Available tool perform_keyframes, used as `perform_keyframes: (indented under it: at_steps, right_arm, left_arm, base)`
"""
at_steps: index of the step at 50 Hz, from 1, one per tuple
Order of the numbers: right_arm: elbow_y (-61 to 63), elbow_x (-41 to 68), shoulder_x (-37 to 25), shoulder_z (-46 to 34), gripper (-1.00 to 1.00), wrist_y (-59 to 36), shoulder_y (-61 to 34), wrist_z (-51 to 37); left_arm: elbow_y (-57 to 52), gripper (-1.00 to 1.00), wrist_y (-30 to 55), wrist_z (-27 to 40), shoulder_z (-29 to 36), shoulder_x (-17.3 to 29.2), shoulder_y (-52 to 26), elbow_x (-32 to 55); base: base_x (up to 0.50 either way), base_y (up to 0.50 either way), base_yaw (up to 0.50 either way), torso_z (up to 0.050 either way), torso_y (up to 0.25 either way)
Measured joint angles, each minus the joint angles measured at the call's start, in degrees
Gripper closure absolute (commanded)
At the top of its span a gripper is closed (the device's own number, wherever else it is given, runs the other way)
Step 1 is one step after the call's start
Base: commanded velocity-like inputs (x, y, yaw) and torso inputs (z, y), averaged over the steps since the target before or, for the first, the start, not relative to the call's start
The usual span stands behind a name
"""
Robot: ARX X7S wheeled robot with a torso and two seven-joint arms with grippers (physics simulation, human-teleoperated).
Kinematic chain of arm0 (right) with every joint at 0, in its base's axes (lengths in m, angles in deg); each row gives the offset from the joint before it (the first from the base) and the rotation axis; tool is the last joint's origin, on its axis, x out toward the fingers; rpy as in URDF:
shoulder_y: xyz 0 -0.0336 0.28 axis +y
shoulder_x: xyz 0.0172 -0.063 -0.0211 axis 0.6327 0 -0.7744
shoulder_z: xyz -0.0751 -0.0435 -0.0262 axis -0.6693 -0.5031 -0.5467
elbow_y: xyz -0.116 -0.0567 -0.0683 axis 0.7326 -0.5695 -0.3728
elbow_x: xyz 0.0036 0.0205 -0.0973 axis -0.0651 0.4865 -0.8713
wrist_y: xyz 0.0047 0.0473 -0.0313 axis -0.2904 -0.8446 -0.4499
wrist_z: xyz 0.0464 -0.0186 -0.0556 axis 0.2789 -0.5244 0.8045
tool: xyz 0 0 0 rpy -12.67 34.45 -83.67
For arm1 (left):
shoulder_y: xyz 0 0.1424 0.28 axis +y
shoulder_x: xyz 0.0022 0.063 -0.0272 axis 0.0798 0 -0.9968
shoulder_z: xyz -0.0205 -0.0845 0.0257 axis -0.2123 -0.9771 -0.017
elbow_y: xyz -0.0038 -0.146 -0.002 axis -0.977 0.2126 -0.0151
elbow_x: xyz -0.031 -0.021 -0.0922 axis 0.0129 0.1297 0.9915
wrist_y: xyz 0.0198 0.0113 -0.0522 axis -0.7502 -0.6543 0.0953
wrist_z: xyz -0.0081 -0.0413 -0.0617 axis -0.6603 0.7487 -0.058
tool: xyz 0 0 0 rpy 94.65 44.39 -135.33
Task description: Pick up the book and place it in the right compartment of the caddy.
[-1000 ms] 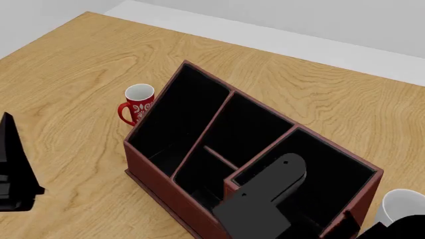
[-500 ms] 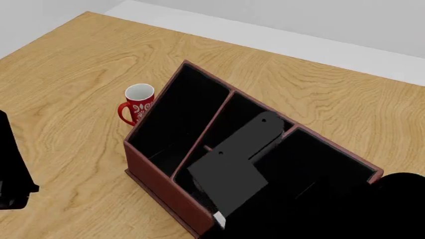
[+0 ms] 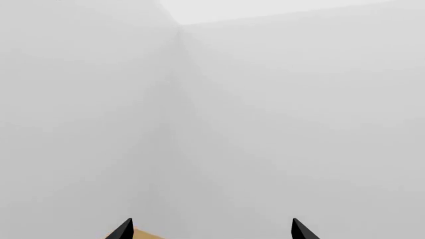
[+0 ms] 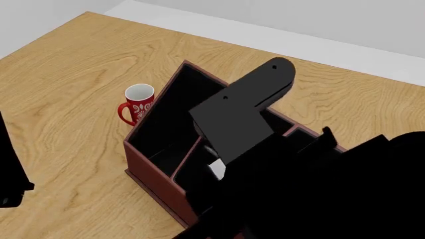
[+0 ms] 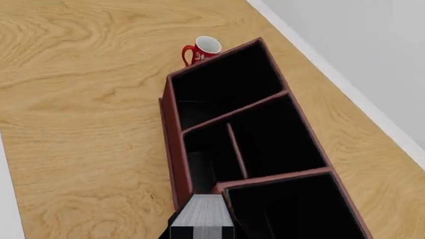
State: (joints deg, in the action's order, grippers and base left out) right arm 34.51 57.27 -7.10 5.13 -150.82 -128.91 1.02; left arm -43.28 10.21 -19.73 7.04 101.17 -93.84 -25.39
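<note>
While the right claw (image 5: 201, 234) pinches the book (image 5: 202, 215) above the caddy (image 5: 174, 124), carrying is under way; next it must lower into the right compartment (image 5: 292, 209). Left claw (image 3: 211, 230) is spread.

No legible text, label, brand, number or sign appears in any view. The small red ceramic mug (image 4: 137, 103) beside the reddish-brown leather-look caddy (image 4: 154, 174) carries a white ornamental pattern, not lettering. The thick black hardcover book (image 5: 202, 217) shows only plain white page edges, and the light wooden table (image 4: 66, 74) shows only grain.
</note>
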Motion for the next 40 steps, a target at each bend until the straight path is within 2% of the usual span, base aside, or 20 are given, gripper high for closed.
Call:
perform_keyframes:
  at_steps: [10, 26, 40]
  right_arm:
    - [-2.90, 0.94, 0.13, 0.87, 1.00, 1.73, -3.30, -0.32]
    - [-8.41, 6.24, -0.86, -0.46, 1.00, 5.51, -10.52, -6.49]
    - [-19.75, 10.42, -0.59, -2.69, 1.00, 7.01, -17.90, -9.30]
  left_arm:
    - [0.06, -1.00, -0.01, 0.22, -0.33, 0.24, -0.16, 0.39]
    - [-1.04, -1.00, 2.42, 1.72, -3.09, 1.72, -1.89, 4.64]
    - [-0.73, -1.00, 3.16, 2.19, -4.68, 2.31, -2.57, 7.30]
  base:
    - [0.00, 0.00, 0.00, 0.000, 0.001]
    - [0.00, 0.00, 0.00, 0.000, 0.001]
    - [0.00, 0.00, 0.00, 0.001, 0.001]
